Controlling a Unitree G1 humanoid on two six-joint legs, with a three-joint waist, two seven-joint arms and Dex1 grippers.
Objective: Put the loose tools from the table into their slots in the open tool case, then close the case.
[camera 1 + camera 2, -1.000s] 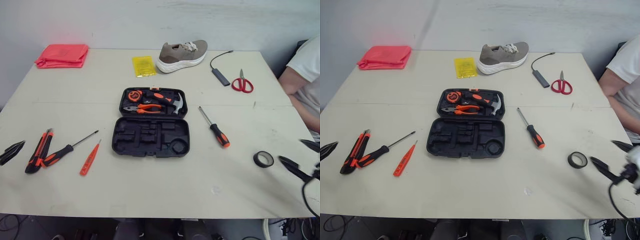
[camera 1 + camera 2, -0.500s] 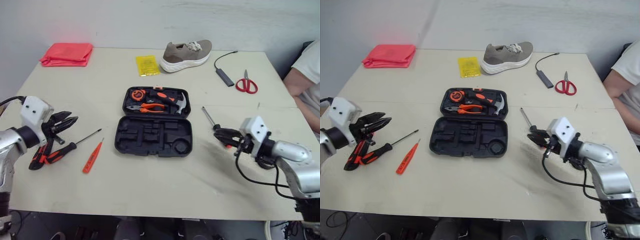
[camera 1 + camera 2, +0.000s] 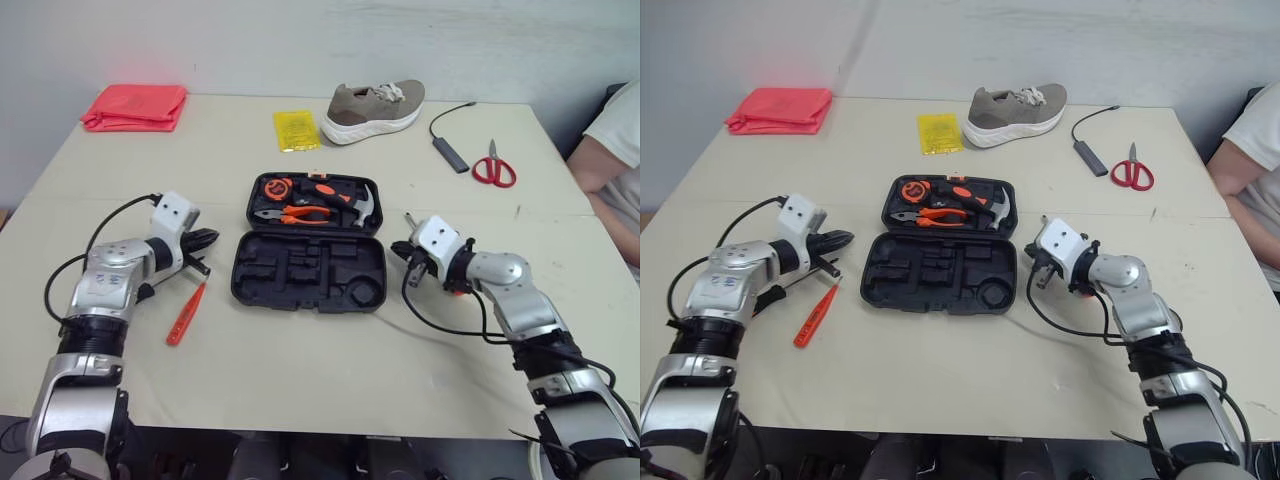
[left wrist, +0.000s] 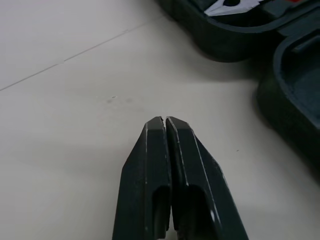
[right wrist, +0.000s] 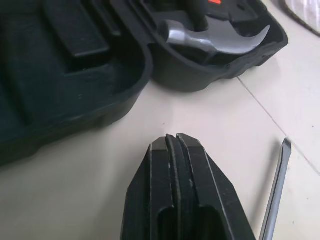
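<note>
The desk [image 3: 300,380] is a pale, flat top set against a plain wall. Nearest on the left, the orange tester [image 3: 186,314] lies flat on it. The left tool [image 4: 164,120] is held low just beyond the tester's far tip, near the left edge of the case. Its fingers are pressed together and hold nothing. The right tool [image 5: 172,142] sits at the opposite side of the case, fingers likewise closed and empty. The screwdriver [image 5: 273,195] lies just beside it, shaft pointing away from the robot.

The case [image 3: 300,276] lies open at mid-desk. Its near half shows empty moulded slots. Its far half carries pliers [image 3: 288,214], a hammer [image 3: 358,206] and a tape measure [image 3: 270,188]. Beyond lie a yellow packet [image 3: 293,130], a shoe [image 3: 375,104], a pink cloth [image 3: 135,105], scissors [image 3: 491,168] and a cabled adapter [image 3: 448,152]. A person's arm [image 3: 608,155] shows at the right edge.

Handling, as judged:
- Both loose items are probably light and rigid.
- Screwdriver: the round steel shaft is likely to slip and roll. Take it across the thicker handle, near its middle.
- Tester: slim, smooth plastic. Grasp it mid-body, across its width.
- Each tool must open before any grasp.
</note>
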